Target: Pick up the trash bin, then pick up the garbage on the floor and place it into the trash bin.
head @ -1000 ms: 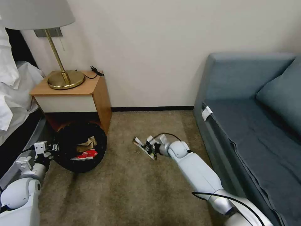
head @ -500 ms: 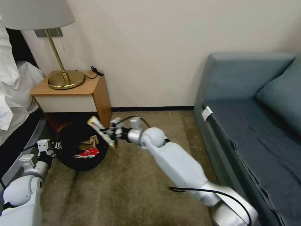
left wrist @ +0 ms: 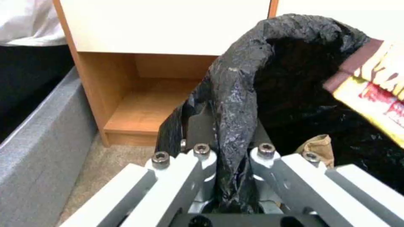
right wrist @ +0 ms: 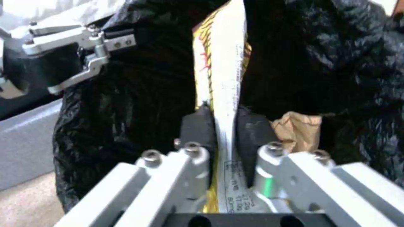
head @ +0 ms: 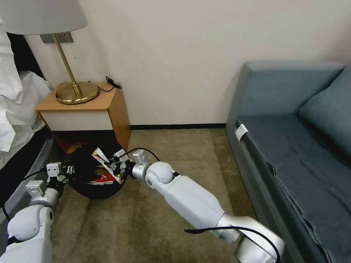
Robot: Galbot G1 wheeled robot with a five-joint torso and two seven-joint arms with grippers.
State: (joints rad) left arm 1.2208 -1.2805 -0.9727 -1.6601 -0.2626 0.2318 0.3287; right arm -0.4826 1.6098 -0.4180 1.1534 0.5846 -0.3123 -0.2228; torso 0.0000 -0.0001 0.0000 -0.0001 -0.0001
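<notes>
The trash bin [head: 87, 188], lined with a black bag, is tilted with its mouth facing me, just in front of the nightstand. My left gripper [head: 67, 170] is shut on its bagged rim [left wrist: 234, 104]. My right gripper [head: 117, 168] is opening on the silvery-yellow snack wrapper [head: 103, 163] over the bin's mouth. In the right wrist view the wrapper [right wrist: 220, 63] stands up between the pads, against the black bag. Inside the bin lie a red-white wrapper [head: 105, 179] and tan crumpled paper [right wrist: 296, 130].
A wooden nightstand [head: 91, 109] with a brass lamp [head: 76, 92] stands right behind the bin. The bed [head: 14, 120] borders the left side, and a blue sofa [head: 292, 146] lines the right. Tan carpet [head: 175, 153] lies open between them.
My right arm has swung left with the snack wrapper, from the middle of the carpet to the bin's mouth. The left gripper has kept its hold on the bin.
</notes>
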